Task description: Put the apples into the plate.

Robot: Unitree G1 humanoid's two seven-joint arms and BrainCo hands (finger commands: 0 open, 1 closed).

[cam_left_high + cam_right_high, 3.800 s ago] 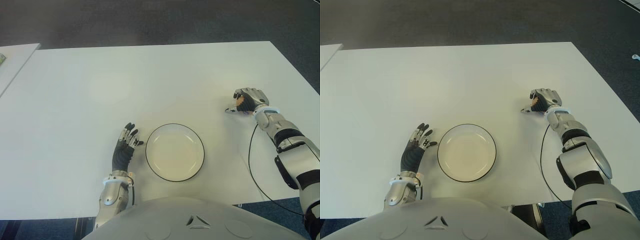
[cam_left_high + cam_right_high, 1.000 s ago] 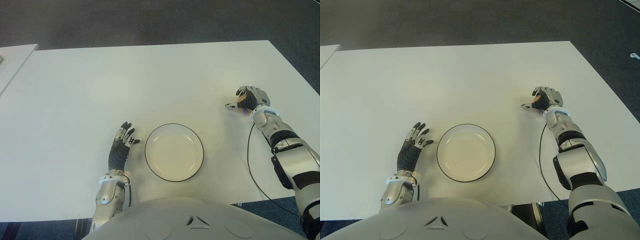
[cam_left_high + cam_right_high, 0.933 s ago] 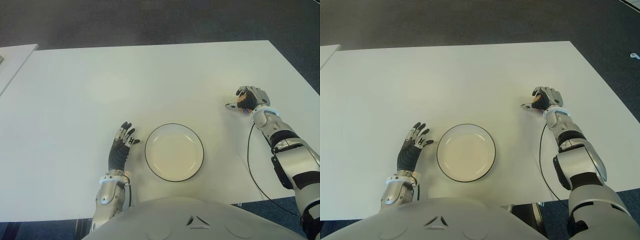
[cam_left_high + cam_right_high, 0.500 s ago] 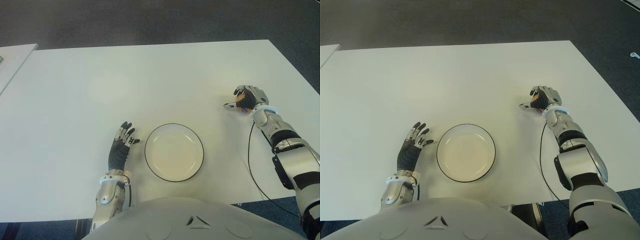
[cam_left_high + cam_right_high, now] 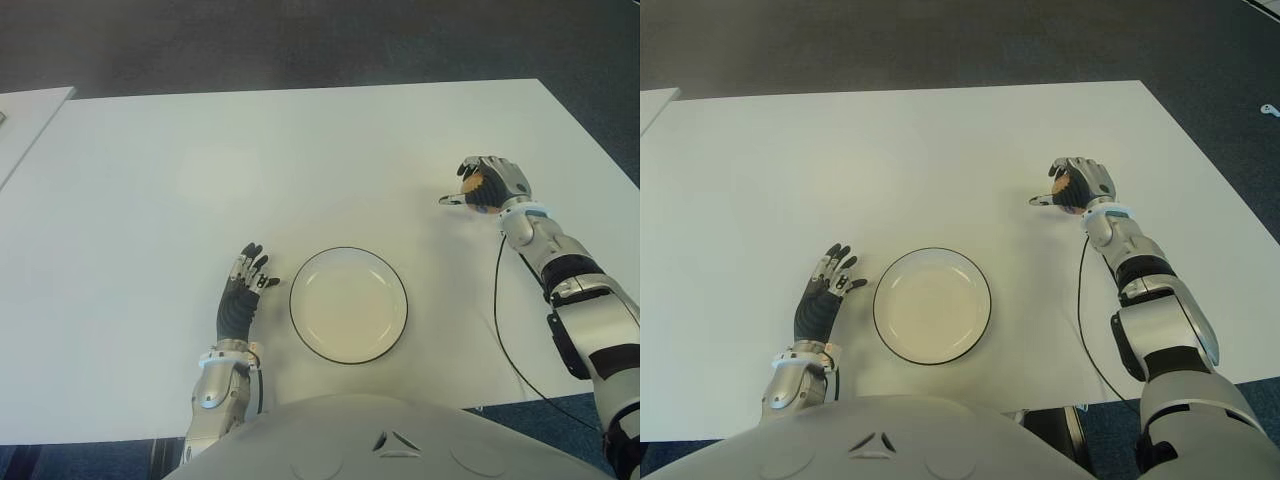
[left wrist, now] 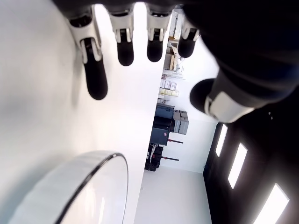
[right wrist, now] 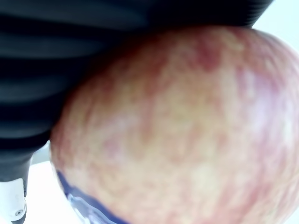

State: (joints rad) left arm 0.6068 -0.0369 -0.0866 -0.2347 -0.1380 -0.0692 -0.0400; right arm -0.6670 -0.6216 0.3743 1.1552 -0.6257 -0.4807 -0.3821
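Right hand (image 5: 490,184): clenched around one apple (image 7: 177,126), well right of plate (image 5: 348,304), evidently for carrying over. Left hand (image 5: 240,298): fingers spread, holding nothing, just left of plate on counter (image 5: 200,170).

No readable text, label, brand, number or sign anywhere in these views. Nothing printed on the round white plate with thin black rim (image 5: 348,304), just beside the open left hand (image 5: 243,297). Nothing legible on the red-yellow apple (image 7: 177,126) clasped in the right hand (image 5: 1077,186). Nothing written on the plain white table (image 5: 300,170). Distant boxes beyond the left hand too small to read.
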